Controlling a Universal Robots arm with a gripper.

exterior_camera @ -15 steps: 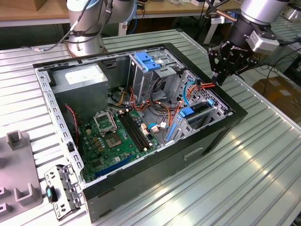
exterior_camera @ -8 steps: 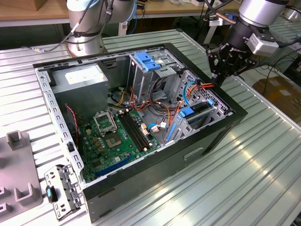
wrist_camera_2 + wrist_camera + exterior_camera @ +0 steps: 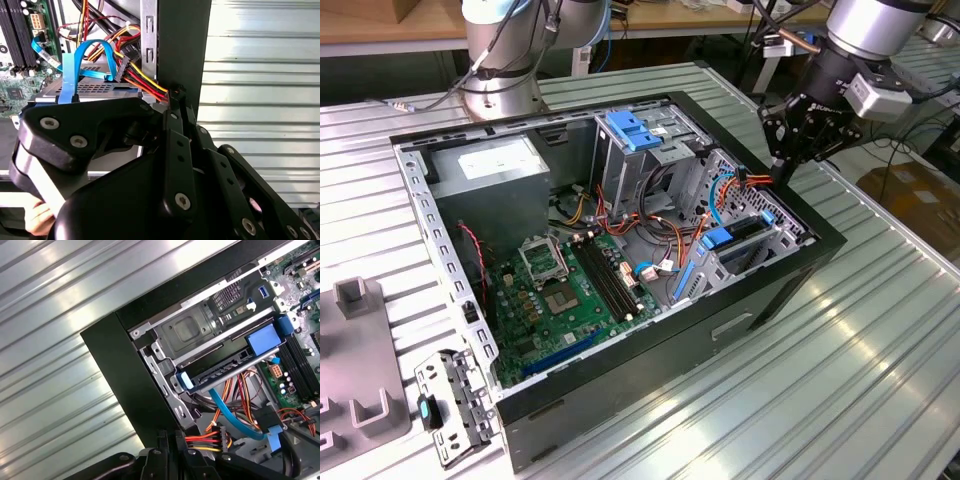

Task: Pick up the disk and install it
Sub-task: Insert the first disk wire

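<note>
In the exterior view, the open case [image 3: 620,270] is lying on its side on the ribbed metal worktop [image 3: 860,340], filling the middle of the frame. The gripper [image 3: 782,158] is hanging at the upper right, its tips just above the case's right wall, at a bundle of red, yellow and orange wires [image 3: 752,180]. Its fingers are drawn together with the wires between them, as far as the second wrist view shows, where the black linkages are meeting at the case rim [image 3: 175,97].

The disk [image 3: 738,235] is sitting in the drive cage at the centre right of the exterior view, its blue bracket facing up. In the first wrist view the disk [image 3: 235,367] is lying at centre right with a blue data cable [image 3: 227,412] curving below it. The motherboard [image 3: 570,295] is showing at centre left of the exterior view, the grey power supply [image 3: 490,185] at upper left.
</note>
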